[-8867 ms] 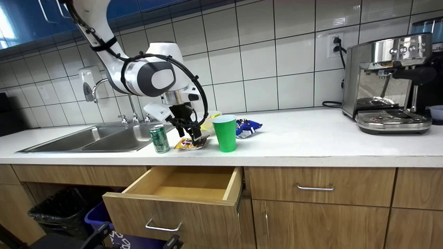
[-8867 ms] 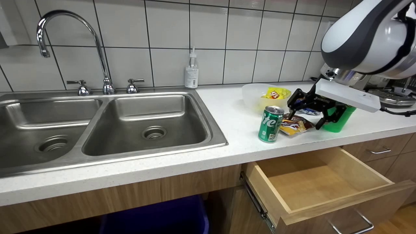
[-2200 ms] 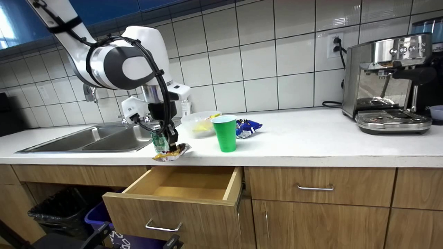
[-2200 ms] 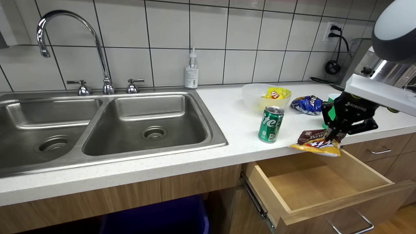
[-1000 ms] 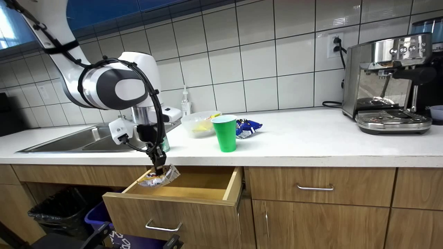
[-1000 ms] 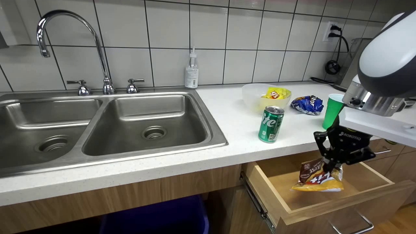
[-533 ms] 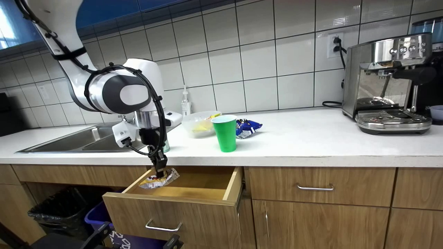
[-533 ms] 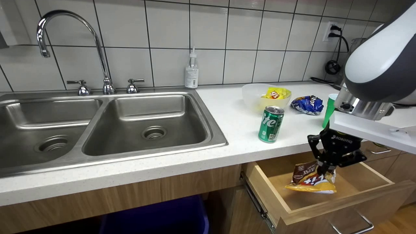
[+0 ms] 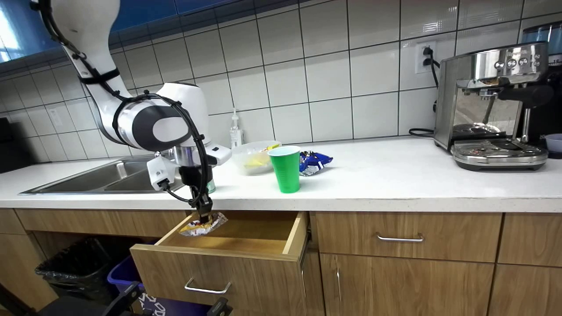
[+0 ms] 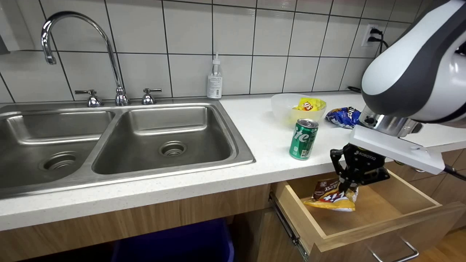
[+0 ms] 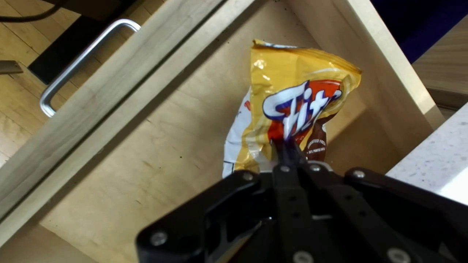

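I have the jaws clamped on the bag, held over the open drawer, yellow end at 12 o'clock in my wrist view. Whether it touches the wood below, I can't tell. My read: placing step, letting go not yet done. Next move, I judge, calls for clearing the side wall at 2 o'clock, then parting the jaws gently. In an exterior view, bowl at 11 o'clock from the jaws, yellow packet inside. Cup upright, 2 o'clock in an exterior view; contents hidden.

Drawer free beside bag; countertop covers rear.
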Controlling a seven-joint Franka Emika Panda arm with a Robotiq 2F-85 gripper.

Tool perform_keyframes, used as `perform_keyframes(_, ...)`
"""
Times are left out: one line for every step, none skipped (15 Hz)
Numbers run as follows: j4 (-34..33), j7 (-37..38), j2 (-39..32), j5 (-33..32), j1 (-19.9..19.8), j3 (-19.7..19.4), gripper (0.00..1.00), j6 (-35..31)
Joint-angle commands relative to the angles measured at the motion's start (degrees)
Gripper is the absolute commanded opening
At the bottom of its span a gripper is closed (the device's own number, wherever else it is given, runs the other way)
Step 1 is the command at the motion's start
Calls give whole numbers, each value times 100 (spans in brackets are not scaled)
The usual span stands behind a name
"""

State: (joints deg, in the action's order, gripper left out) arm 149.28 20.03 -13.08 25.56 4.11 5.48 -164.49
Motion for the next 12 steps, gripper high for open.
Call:
perform_keyframes(-130,-163,-212,123,-92,136,28,-293)
perform_keyframes(-130,-168,-238,126,-108,157,29,-349)
perform_keyframes(-123,-172,-255,125,-121,173,32,-393)
perform_keyframes(-113,-166,-250,105,-124,180,38,-409)
perform_keyframes(-103,-168,-245,93,-128,190,46,-427)
perform_keyframes(-95,-167,-233,86,-133,200,52,-431)
perform_keyframes(-88,-169,-213,82,-137,205,61,-425)
perform_keyframes(-76,-153,-174,57,-127,191,67,-380)
perform_keyframes(-53,-118,-121,15,-104,159,74,-331)
perform_keyframes(-33,-127,-65,10,-112,160,83,-274)
perform_keyframes(-10,-125,-8,-4,-112,148,91,-234)
perform_keyframes(12,-130,59,-11,-117,143,98,-174)
